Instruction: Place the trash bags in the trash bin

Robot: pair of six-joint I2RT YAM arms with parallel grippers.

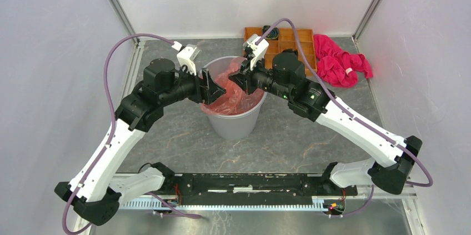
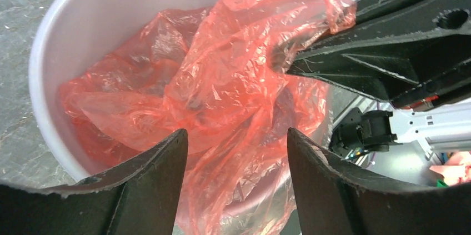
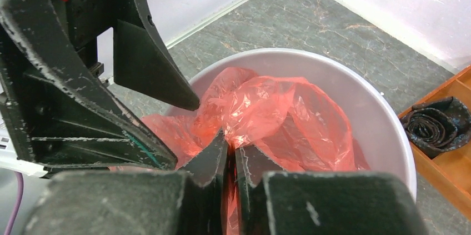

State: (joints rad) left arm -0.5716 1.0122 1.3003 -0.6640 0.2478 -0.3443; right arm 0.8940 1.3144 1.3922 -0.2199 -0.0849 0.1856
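Observation:
The light-grey trash bin (image 1: pixel 236 124) stands at the table's middle. The crinkly red-orange trash bag (image 1: pixel 233 93) lies bunched inside it, with part drawn up to my right gripper. My right gripper (image 1: pixel 237 76) hangs over the bin's right rim and is shut on a fold of the bag (image 3: pixel 244 107). My left gripper (image 1: pixel 214 88) is at the bin's left rim, open, with the bag (image 2: pixel 222 96) between and below its fingers (image 2: pixel 161 163). The bin's inner wall (image 2: pixel 111 7) shows in the left wrist view and its rim (image 3: pixel 383 107) in the right wrist view.
An orange-brown compartment tray (image 1: pixel 294 43) sits at the back right, one cell holding a rolled dark item (image 3: pixel 436 126). A magenta-pink cloth (image 1: pixel 339 63) lies right of the tray. White enclosure walls stand close on the left, back and right.

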